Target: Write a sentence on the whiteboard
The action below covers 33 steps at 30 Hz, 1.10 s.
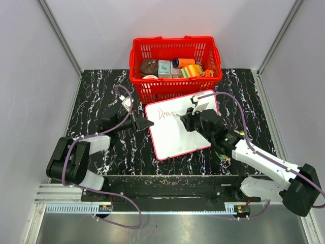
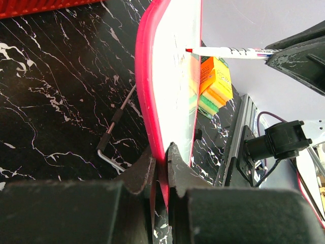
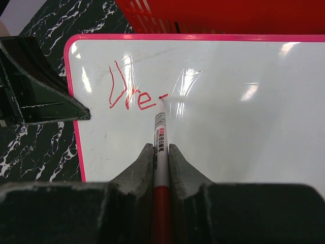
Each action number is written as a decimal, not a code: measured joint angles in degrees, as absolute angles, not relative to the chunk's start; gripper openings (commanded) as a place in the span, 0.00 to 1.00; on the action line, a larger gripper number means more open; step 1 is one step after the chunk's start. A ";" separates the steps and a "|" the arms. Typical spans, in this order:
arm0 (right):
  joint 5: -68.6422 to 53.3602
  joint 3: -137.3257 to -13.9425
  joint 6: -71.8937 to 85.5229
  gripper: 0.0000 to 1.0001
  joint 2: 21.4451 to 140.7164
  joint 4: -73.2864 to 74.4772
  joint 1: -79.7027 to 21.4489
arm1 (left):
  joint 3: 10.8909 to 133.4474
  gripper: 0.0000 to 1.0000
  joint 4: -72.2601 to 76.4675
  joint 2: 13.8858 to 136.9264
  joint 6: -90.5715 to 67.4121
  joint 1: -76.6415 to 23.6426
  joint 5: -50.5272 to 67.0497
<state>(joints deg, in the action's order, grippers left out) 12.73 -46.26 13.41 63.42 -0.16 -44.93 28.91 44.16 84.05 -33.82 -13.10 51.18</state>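
Three letters of the sentence (image 3: 129, 94), "Dre", stand along the whiteboard's (image 1: 175, 137) basket-side edge; most is left to write. The board sits just in front of the basket (image 1: 172, 86), with the left gripper (image 2: 161, 157) pinching its rim. The right gripper (image 3: 160, 150) is clamped on the marker (image 3: 161, 134), whose tip touches the board.

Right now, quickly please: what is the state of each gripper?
Left gripper: closed, pinching the rim of the whiteboard.
Right gripper: closed, holding the marker, its tip on the board.

The whole table (image 1: 96, 91) was viewed steeply from above and behind. The whiteboard (image 1: 177, 134), shared by all views, was seen close from both wrists.
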 measured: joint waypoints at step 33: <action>11.99 -45.32 14.24 0.00 62.85 1.61 -44.95 | 28.91 0.00 43.38 84.05 -33.45 -13.10 50.92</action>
